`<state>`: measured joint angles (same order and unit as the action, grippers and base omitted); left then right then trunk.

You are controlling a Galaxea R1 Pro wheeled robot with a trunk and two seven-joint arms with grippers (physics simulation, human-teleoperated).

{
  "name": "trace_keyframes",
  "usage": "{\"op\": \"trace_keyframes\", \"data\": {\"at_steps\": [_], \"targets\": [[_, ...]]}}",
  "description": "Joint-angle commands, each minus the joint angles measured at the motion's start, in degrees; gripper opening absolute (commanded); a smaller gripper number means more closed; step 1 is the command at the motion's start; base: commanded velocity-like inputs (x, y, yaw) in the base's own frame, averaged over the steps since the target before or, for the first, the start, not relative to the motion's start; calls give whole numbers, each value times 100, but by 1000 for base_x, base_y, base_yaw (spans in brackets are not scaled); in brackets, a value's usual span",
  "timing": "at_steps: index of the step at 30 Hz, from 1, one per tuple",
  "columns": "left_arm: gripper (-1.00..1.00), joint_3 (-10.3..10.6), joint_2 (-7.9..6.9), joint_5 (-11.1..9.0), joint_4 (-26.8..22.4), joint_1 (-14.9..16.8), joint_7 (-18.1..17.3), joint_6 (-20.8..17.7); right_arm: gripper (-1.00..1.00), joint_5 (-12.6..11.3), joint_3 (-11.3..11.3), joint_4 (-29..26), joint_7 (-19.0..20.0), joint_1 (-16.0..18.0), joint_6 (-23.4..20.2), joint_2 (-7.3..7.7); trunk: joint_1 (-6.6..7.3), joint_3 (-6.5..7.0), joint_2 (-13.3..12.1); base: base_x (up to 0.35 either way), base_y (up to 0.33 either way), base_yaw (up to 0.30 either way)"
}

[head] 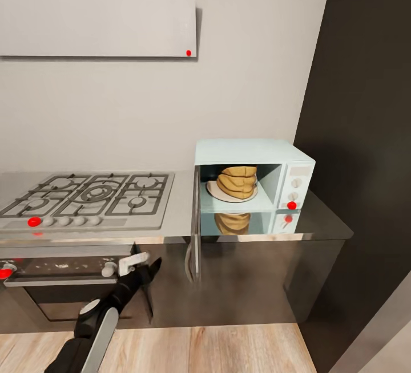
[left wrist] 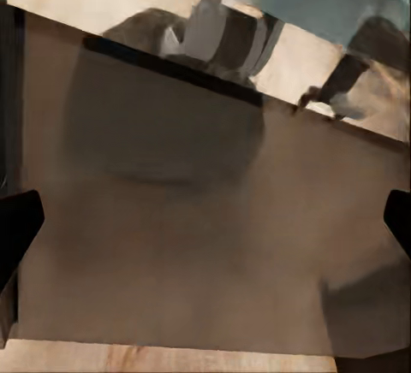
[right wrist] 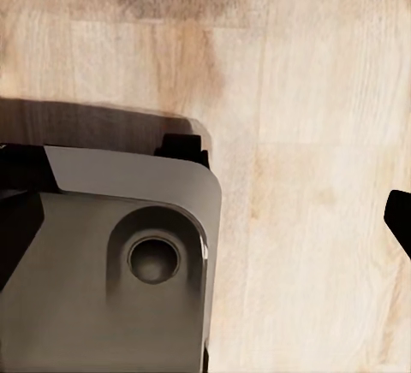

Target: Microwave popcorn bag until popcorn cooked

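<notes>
The popcorn bag (head: 238, 182) sits on the white plate (head: 214, 191) inside the microwave (head: 251, 185), whose door (head: 196, 224) hangs wide open, so it likely must be swung shut before heating. The left claw (head: 140, 266) is low by the oven (head: 57, 287), fingers spread and empty, below the table (head: 319, 222). The right claw's (right wrist: 205, 219) tips are wide apart over the wooden floor (right wrist: 300, 91). The gas hob (head: 91, 196) lies beside the microwave.

The robot's left arm (head: 94, 327) is glossy black with a silver-grey panel and a round grey joint cap, tapering to black gripper fingers (head: 149, 270).
</notes>
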<state>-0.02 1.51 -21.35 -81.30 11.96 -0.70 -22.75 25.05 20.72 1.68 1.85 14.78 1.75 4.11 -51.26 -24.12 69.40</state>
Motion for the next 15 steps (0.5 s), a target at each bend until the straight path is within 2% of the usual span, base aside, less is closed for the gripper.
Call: {"op": "trace_keyframes", "data": {"at_steps": [1, 5, 8, 13, 15], "targets": [[100, -7, -2, -36, 46, 75, -8, -28, 100, 44, 49, 16, 9, 8, 18, 5, 0, -6, 4, 0, 0, 0], [100, -7, -4, -10, 145, 231, -9, 54, 100, 44, 55, 12, 7, 8, 30, 8, 0, -6, 4, 0, 0, 0], [100, -7, 9, 6, 139, 590, -3, -17, 100, 44, 55, 8, 7, 8, 35, 8, 0, -6, 4, 0, 0, 0], [100, 26, 34, 20, -34, 706, 25, -35, 100, 46, 65, 8, 4, 8, 36, 13, 0, -6, 4, 0, 0, 0], [100, 153, 42, 31, -150, 717, 50, -37, 100, 44, 78, 3, 7, 8, 36, 18, 0, -6, 4, 0, 0, 0]]}}
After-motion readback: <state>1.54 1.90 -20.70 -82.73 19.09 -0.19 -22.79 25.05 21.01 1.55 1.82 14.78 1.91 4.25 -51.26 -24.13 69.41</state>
